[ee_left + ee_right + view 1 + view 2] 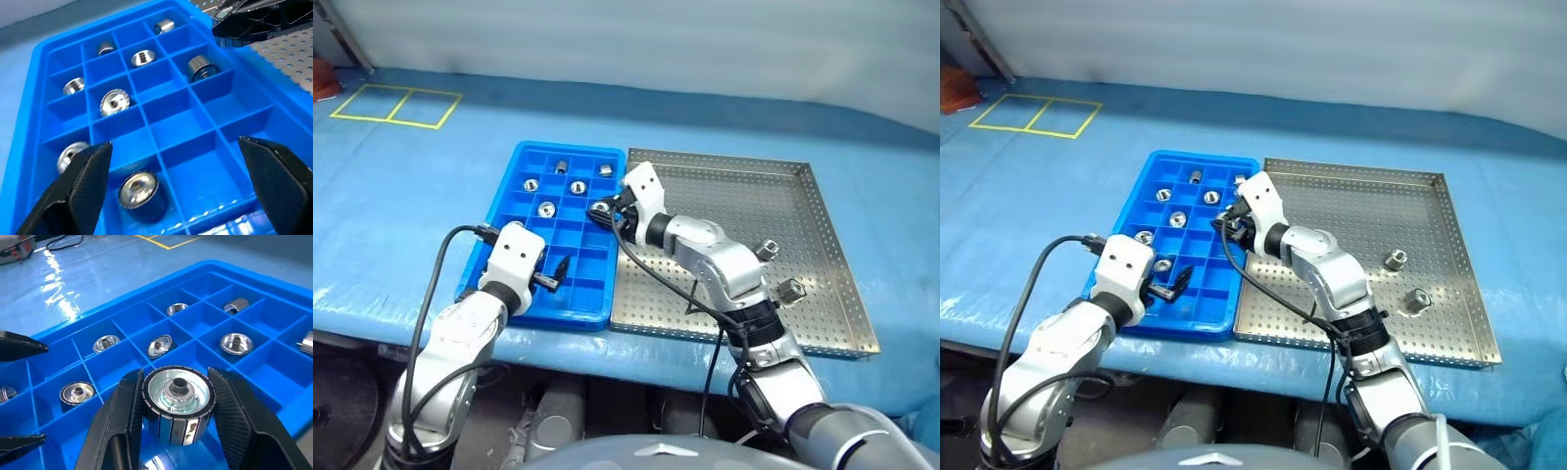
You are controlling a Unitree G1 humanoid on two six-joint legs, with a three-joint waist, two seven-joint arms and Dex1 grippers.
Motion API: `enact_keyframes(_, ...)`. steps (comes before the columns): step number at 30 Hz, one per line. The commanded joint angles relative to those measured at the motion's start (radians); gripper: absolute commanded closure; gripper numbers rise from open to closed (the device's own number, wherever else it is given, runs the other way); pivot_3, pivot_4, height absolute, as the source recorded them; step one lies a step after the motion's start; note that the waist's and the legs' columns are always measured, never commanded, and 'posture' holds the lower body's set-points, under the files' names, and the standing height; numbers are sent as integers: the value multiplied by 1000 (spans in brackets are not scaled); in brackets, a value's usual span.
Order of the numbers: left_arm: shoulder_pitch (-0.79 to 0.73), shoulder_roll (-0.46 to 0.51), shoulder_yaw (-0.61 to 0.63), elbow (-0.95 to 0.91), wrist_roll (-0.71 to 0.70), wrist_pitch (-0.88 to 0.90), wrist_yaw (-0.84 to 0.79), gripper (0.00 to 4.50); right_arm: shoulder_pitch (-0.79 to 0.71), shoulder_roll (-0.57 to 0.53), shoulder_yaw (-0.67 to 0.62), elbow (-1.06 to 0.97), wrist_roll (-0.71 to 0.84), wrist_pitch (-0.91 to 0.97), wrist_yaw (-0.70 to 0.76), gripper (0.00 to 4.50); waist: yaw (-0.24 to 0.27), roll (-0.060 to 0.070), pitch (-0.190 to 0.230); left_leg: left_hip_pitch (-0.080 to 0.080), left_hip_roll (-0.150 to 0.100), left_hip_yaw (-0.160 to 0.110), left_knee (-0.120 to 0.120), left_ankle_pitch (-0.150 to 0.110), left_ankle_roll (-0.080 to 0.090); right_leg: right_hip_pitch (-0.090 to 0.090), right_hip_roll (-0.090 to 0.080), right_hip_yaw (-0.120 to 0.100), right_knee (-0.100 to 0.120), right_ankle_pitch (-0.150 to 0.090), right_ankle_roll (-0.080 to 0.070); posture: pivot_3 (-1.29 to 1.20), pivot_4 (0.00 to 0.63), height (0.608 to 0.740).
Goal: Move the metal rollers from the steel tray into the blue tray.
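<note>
One metal roller (178, 404) sits clamped between the fingers of the right end effector (603, 210), its bored end face turned upward and its axis standing roughly upright, across the fingers. It hangs just above the blue tray (523, 157), over the compartments by the edge next to the steel tray (822, 255), so the drop lies almost straight below. Two rollers remain on the steel tray. The left end effector (186, 171) is spread wide and empty over the tray's near rows.

Looks like a workshop or robot test lab: blue-covered workbench (401, 215), yellow tape squares (396, 105) marked on it, perforated steel tray (822, 294) beside compartmented blue parts tray (509, 211).
</note>
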State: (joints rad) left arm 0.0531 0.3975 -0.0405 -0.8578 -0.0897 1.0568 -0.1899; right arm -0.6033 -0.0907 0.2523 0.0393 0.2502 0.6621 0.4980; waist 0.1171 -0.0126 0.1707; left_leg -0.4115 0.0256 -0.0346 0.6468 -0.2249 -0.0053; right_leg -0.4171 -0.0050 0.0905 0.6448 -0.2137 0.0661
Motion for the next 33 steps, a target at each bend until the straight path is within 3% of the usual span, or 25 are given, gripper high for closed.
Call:
enact_keyframes(1, 12, 9, -3, -49, 11, 9, 11, 0, -42, 30, 3, 56, -14, -74, 18, 2817, 14, 0, 0, 0, 0, 0, 0, 0, 0, 0, 0, 0, 0, 0, -1, 475, 150, 740)
enact_keyframes(14, 12, 6, -17, -42, 0, 5, 11, 0, -65, 61, 14, 215, -65, -115, 35, 2817, 83, 0, 0, -1, 2, -5, -2, 2, -7, 0, 0, -9, 0, -4, -6, 481, 150, 740)
enact_keyframes(15, 10, 7, -19, -41, -1, 5, 9, 0, -63, 59, 14, 211, -69, -123, 34, 2095, 87, 0, 0, -1, 2, -6, -3, 2, -8, 0, 0, -10, 0, -4, -7, 479, 150, 740)
enact_keyframes(17, 2, 4, -27, -33, -6, -4, 3, 0, -50, 59, -6, 170, -69, -148, 21, 1534, 93, 0, 0, -2, 2, -8, -3, 2, -8, -1, 0, -12, 0, -4, -6, 473, 150, 740)
enact_keyframes(24, -56, -29, -83, 13, -44, -78, -43, 0, 25, -16, -57, -66, -56, -89, -6, 1534, 109, 1, 0, -4, 2, -14, -3, 2, -11, 0, 0, -19, 0, -5, -7, 408, 150, 740)
enact_keyframes(33, -248, -100, -216, 212, -81, -228, -144, 0, 268, -264, -190, -507, -89, 198, -110, 1534, 100, 1, 0, -6, 1, -15, -1, 3, -12, 1, -1, -20, -1, -7, -11, 223, 150, 740)
